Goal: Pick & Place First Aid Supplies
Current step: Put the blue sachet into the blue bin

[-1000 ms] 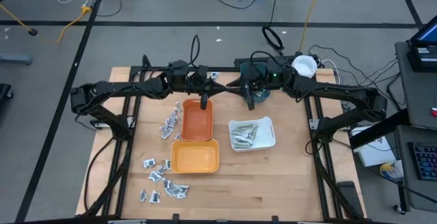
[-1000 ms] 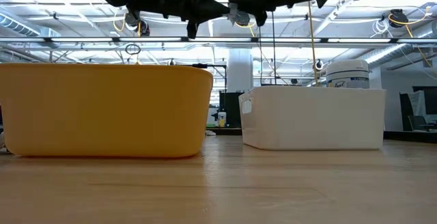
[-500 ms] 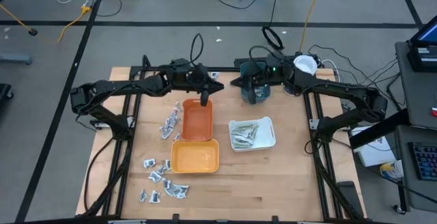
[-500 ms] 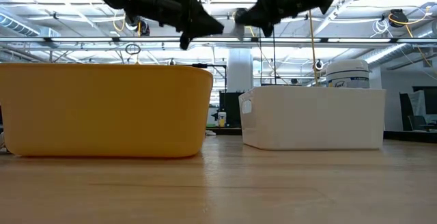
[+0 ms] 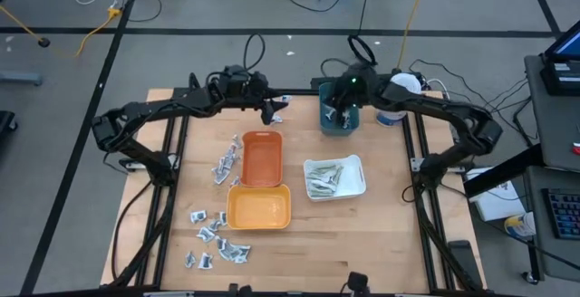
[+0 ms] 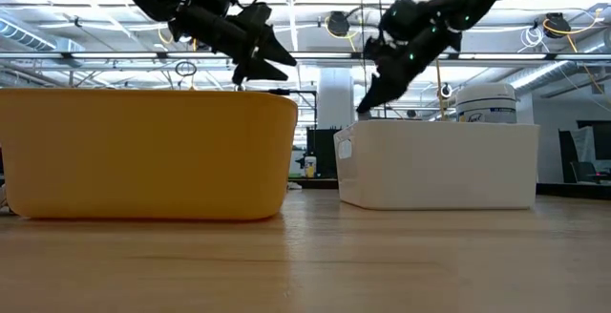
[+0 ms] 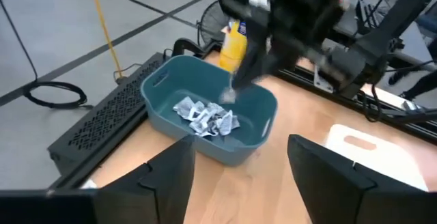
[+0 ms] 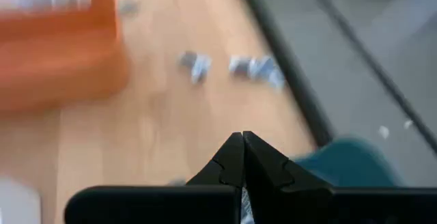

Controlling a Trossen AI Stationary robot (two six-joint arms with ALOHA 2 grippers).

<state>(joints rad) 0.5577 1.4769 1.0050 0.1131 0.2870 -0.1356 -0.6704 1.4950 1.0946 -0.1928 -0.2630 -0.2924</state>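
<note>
Silvery sachets lie loose on the table left of the orange tray and near the front. More fill the teal tray at the far edge. Pale strips lie in the white tray. My left gripper stands open and holds nothing, just beyond the orange tray's far end, pointing at the teal tray. My right gripper is shut and hangs over the teal tray, slanting down. My right gripper is shut, and a small silvery bit shows at its fingertips above the teal tray's sachets. Whether the fingers touch it I cannot tell.
A yellow tray stands in front of the orange one and fills the left of the low view. A white tub stands right of the teal tray. Bare wood lies along the near edge and at the right.
My left gripper has drawn back from over the orange tray toward the far edge and now points toward the teal tray, its fingers wider apart. My right gripper has swung toward the table's right, sunk and tipped downward over the teal tray.
</note>
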